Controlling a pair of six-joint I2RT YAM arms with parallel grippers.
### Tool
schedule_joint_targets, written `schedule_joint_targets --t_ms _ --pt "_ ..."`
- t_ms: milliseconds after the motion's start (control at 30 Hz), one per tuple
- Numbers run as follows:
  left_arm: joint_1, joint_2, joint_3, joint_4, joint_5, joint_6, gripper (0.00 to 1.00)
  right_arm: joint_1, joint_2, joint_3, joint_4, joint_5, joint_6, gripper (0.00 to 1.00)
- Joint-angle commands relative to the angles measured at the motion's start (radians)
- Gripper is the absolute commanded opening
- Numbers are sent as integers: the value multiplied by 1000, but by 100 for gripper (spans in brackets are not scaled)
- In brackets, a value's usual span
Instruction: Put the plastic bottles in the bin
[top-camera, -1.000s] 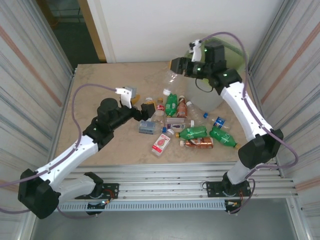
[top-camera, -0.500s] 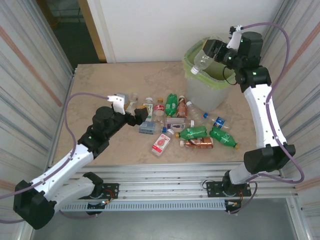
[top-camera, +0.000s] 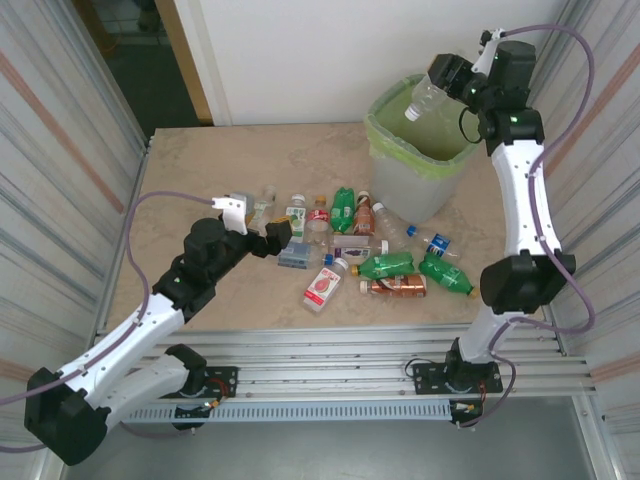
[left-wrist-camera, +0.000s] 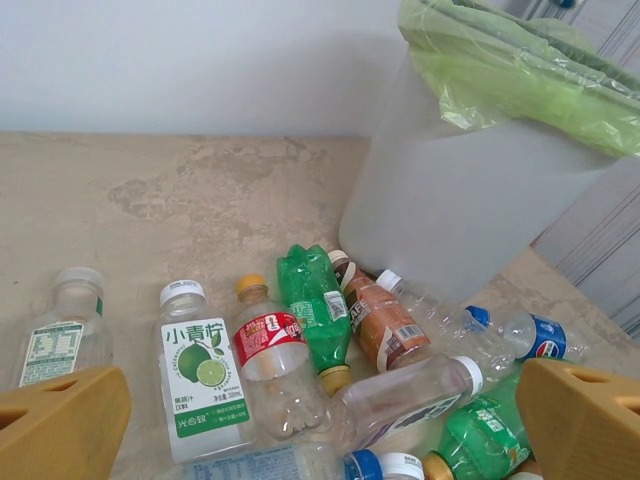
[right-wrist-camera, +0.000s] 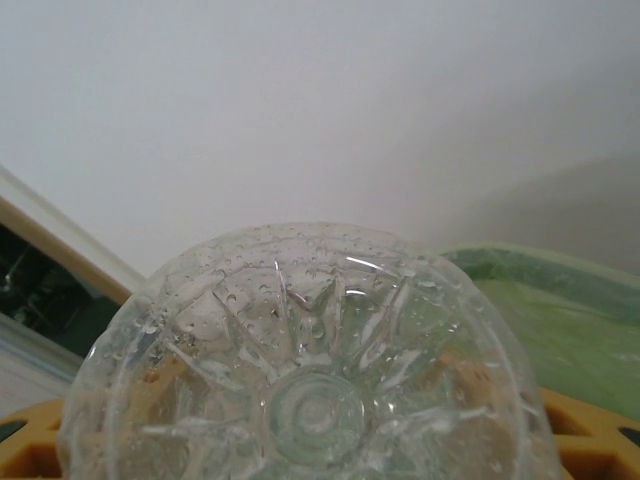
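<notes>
Bottle (top-camera: 424, 98) pinched in right gripper (top-camera: 447, 82) above bin (top-camera: 415, 192) mouth, left gripper (top-camera: 270, 226) spread, raised beside scattered bottles (top-camera: 344, 210)

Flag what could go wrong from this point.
The clear bottle hangs from the right hand near the far rim of the bin. Released there, it might clip the bag edge and bounce out. The left hand, open, faces tightly packed bottles, so a grasp may knock neighbours rolling.

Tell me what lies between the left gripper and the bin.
Plastic bottles lie scattered between left gripper and bin, in the top external view.
</notes>
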Motion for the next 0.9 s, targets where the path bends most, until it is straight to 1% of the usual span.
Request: schedule_joint_targets --t_ms 0,333,567,700,767,867 --pt "12 -23 -16 -9 -29 -9 99 -6 62 38 -26 22 -20 49" --pt "23 -14 -18 -19 -42 -10 99 -9 186 30 -35 10 40 54" --pt "25 -1 -16 -24 -55 -17 99 0 221 3 -57 1 55 62" --pt "26 17 4 -48 -62 -16 99 1 224 -23 -68 5 54 70" --pt "27 27 18 -66 -73 -16 99 1 229 -25 -80 4 53 78" --pt "27 39 33 -93 -94 -14 99 3 228 -22 -91 -1 53 85"
